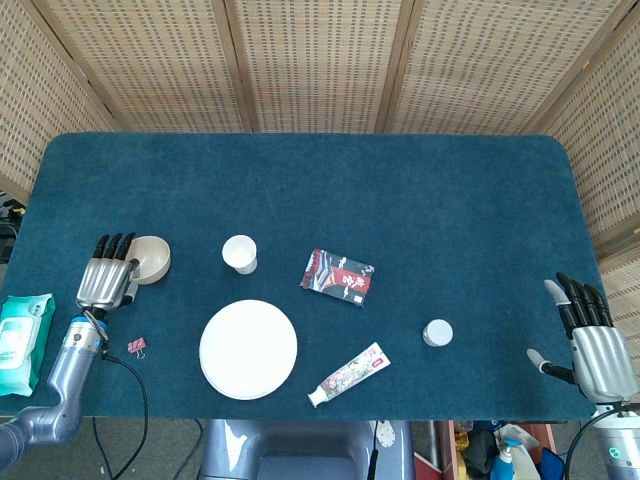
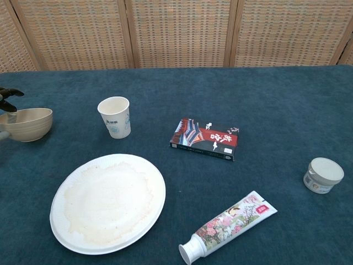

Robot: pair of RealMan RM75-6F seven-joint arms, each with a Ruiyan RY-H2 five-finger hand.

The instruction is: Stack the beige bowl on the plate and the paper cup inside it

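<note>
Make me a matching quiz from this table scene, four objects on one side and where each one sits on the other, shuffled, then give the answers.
Objects:
1. beige bowl
2. paper cup
3. plate
4. tube

Places:
A. near table edge, right of the plate
B. at the left robot hand
C. near edge, below the cup
D. between the bowl and the red-and-black box

Pairs: 1-B, 2-D, 3-C, 4-A

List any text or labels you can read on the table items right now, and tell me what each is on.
Nothing reads clearly.
Red and black box: large white characters, not legible.
Paper cup: small greenish print, too blurred.
Floral tube: small red label, too small to read.
Teal packet at the table's left edge: markings too small to read.
Small white jar: no readable text.
</note>
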